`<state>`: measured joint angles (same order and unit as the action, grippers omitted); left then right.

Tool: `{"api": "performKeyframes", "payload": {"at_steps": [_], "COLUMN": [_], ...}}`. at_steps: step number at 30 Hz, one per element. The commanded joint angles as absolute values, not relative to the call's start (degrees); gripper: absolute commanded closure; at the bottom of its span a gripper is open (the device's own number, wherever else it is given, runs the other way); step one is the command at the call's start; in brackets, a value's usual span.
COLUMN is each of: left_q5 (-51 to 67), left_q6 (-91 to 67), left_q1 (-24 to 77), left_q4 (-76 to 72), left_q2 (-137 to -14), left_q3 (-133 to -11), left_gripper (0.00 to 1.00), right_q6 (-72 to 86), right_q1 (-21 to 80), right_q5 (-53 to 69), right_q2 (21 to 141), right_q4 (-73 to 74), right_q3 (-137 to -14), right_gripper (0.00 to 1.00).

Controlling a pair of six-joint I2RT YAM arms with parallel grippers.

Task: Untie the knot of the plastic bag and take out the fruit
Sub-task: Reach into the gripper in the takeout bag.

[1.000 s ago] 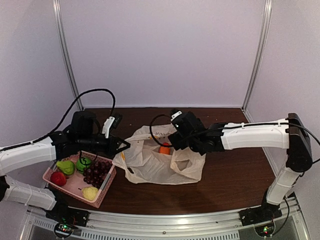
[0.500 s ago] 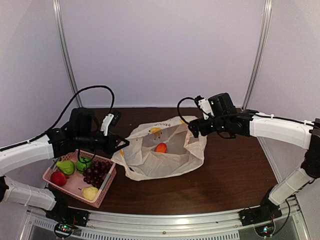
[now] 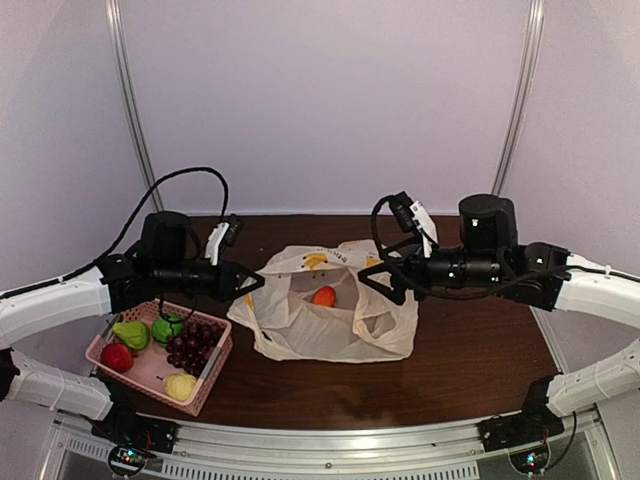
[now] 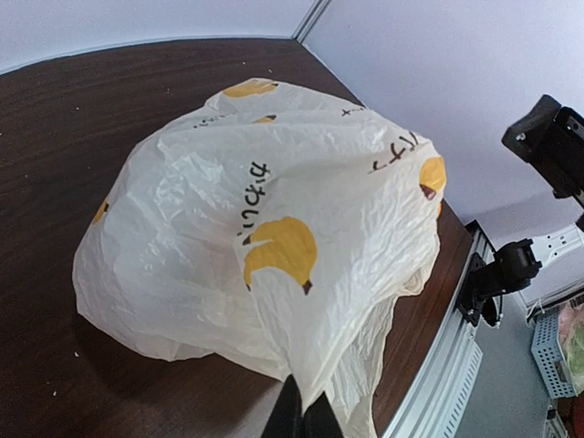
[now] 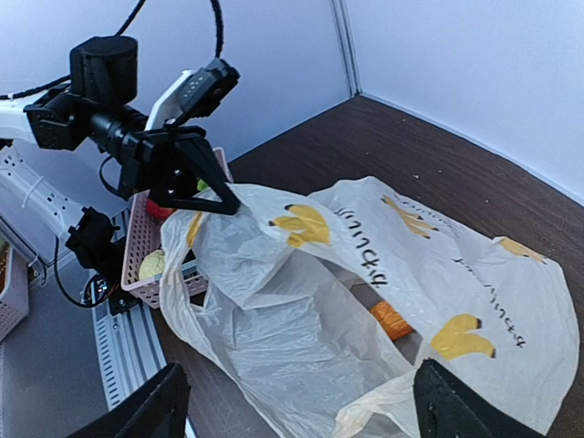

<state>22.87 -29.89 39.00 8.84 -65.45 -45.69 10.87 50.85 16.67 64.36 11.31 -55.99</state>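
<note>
The plastic bag (image 3: 330, 320) lies open in the middle of the table, pale with yellow banana prints. No knot shows on it. An orange fruit (image 3: 323, 296) sits inside the open mouth, also visible as the orange fruit (image 5: 394, 320). My left gripper (image 3: 250, 283) is shut on the bag's left edge, and the left wrist view shows the film (image 4: 274, 201) pinched at the left gripper (image 4: 306, 403). My right gripper (image 3: 385, 281) hovers open at the bag's right rim. Its fingers (image 5: 160, 411) stand wide apart over the bag (image 5: 301, 319).
A pink basket (image 3: 205, 383) stands at the left front. It holds a green pear (image 3: 130, 333), a red apple (image 3: 116, 357), dark grapes (image 3: 195, 343), a yellow pear (image 3: 180, 385) and a green ball (image 3: 165, 327). White walls close the back and sides.
My right arm has drawn back to the right, taking its gripper from over the bag's middle to its right rim. The bag's mouth now gapes wider. The left gripper has held still.
</note>
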Motion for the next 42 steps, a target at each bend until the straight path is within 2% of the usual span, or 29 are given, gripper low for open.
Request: {"api": "performKeyframes", "payload": {"at_steps": [1,7,14,27,42], "left_q5": [23.27,23.05,22.98,27.74,31.64], "left_q6": [-31.41,-31.55,-31.03,-28.68,-26.03], "left_q1": [39.0,38.99,38.94,39.01,39.02], "left_q4": [6.01,6.2,7.34,8.39,7.6], "left_q2": [-66.09,-65.88,-65.83,-67.67,-71.44], "left_q3": [-47.52,-47.67,-47.67,-46.76,-46.19], "left_gripper": [1.0,1.0,1.0,1.0,1.0], "right_q6": [15.88,15.24,11.27,20.16,20.51], "right_q1": [57.19,61.63,61.87,56.68,53.46], "right_q5": [15.72,11.32,3.2,-9.39,-10.92], "right_q2": [67.78,78.89,88.34,103.02,119.72], "right_q4": [4.86,2.55,6.67,-2.24,0.16], "right_q3": [-54.04,-56.01,-60.22,-67.43,-80.24], "right_gripper": [0.22,0.41,0.56,0.55,0.41]}}
